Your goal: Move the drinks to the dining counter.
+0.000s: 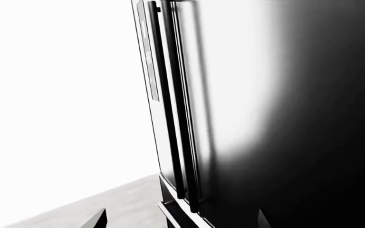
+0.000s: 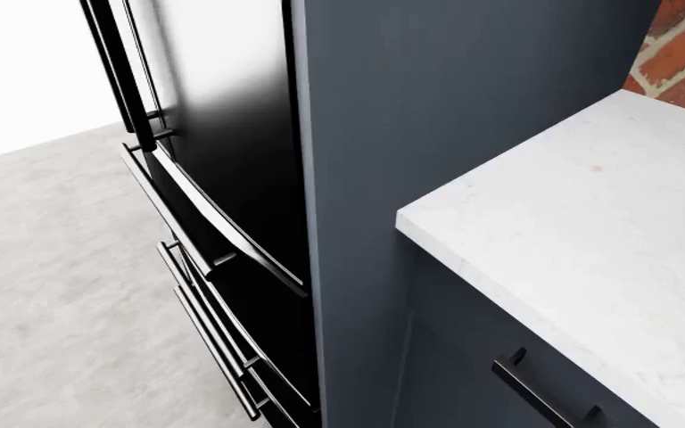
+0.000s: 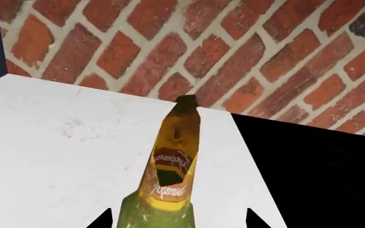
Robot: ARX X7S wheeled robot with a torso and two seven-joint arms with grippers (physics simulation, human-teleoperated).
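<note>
One of the drinks, a slim olive-green bottle (image 3: 169, 175) with a yellowish label, stands on a white marble worktop (image 3: 55, 142) in front of a brick wall. My right gripper (image 3: 178, 219) is open, with a fingertip on each side of the bottle's lower body and a gap showing at both. My left gripper (image 1: 180, 219) hangs open and empty in front of a black fridge (image 1: 265, 118). The dining counter is out of view.
The head view shows the black fridge (image 2: 218, 160) with long handles, a dark blue cabinet side (image 2: 438, 107) and the white worktop (image 2: 557, 241) under a brick wall (image 2: 681, 53). A black surface (image 3: 322, 180) adjoins the worktop beside the bottle. Grey floor (image 2: 45, 267) lies before the fridge.
</note>
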